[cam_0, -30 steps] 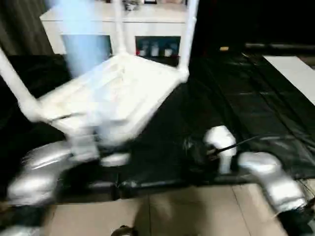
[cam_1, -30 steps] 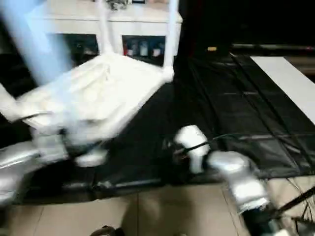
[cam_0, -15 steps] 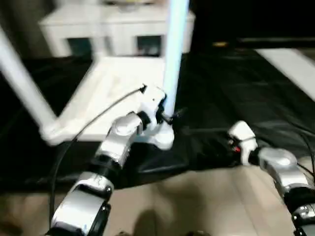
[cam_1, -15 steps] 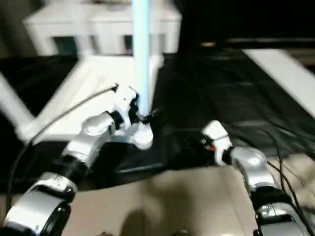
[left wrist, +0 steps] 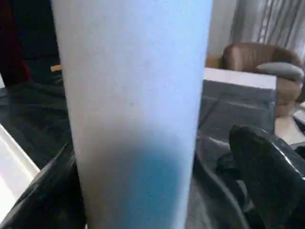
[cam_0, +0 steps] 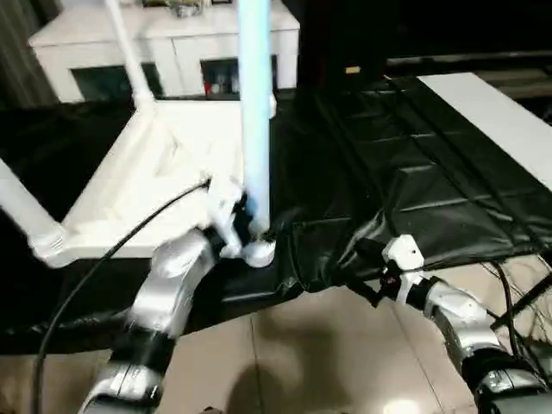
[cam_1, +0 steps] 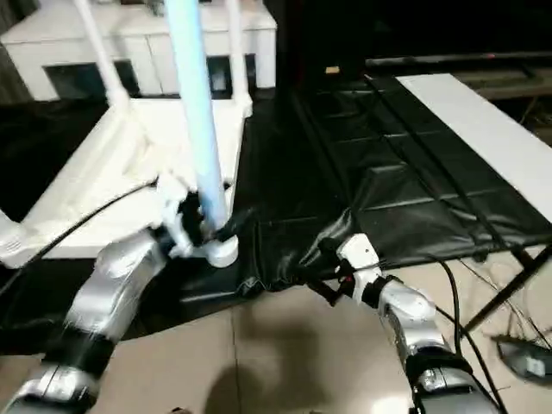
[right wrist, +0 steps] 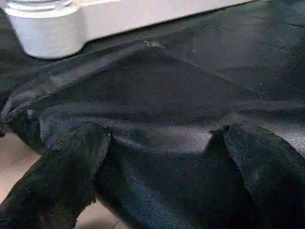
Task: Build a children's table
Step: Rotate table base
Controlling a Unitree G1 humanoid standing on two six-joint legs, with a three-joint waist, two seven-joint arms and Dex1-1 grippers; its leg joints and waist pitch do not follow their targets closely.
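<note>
The children's table lies upside down on the black-covered work table, its white top (cam_0: pixel 164 172) facing down and its legs standing up. The near leg (cam_0: pixel 254 112) rises from the front corner socket (cam_0: pixel 257 252). My left gripper (cam_0: pixel 240 220) is open and straddles that leg just above the socket. In the left wrist view the leg (left wrist: pixel 133 95) stands between the fingers (left wrist: pixel 267 171), with a gap on one side. My right gripper (cam_0: pixel 360 272) is open at the work table's front edge, over the bunched black cover (right wrist: pixel 162 95), holding nothing.
A white cabinet with glass doors (cam_0: pixel 172 43) stands behind the work table. A white panel (cam_0: pixel 492 112) lies at the far right on the black cover (cam_0: pixel 414 172). Tiled floor (cam_0: pixel 302 345) shows in front, with cables (cam_0: pixel 517 302) at the right.
The view has tilted and shifted. My left gripper was already at the near leg and stays around it. The right gripper stays at the work table's front edge.
</note>
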